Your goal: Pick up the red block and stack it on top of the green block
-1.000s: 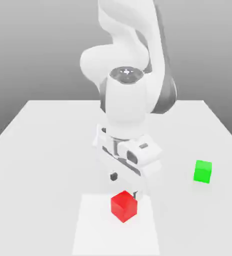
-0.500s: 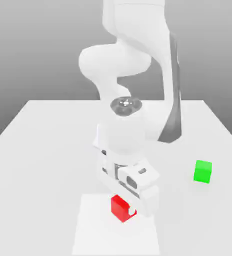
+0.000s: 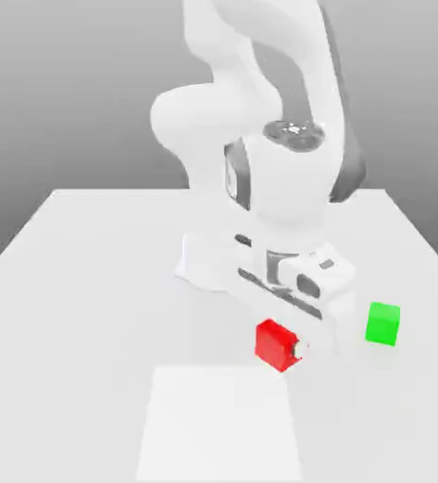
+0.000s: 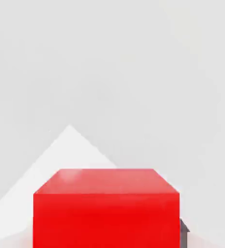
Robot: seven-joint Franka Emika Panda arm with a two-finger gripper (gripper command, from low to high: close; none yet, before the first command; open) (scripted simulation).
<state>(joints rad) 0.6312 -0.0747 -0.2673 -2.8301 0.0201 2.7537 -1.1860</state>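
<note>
The red block (image 3: 276, 343) hangs above the white table, held in my gripper (image 3: 287, 347), which is shut on it. In the hand view the red block (image 4: 107, 208) looms close, with a sliver of dark finger pad (image 4: 184, 231) at its side. The green block (image 3: 382, 324) rests on the table toward the exterior view's right, a short way from the held cube and lower than it. The white arm rises behind and above the red block.
A brighter white square patch (image 3: 221, 423) lies on the table (image 3: 81, 283) near the front, below and to the exterior view's left of the held cube. The arm's base (image 3: 209, 259) stands mid-table behind the gripper.
My gripper closed on the red block at the white patch, then lifted it and carried it toward the exterior view's right, nearer the green block. The wrist has swung right too.
</note>
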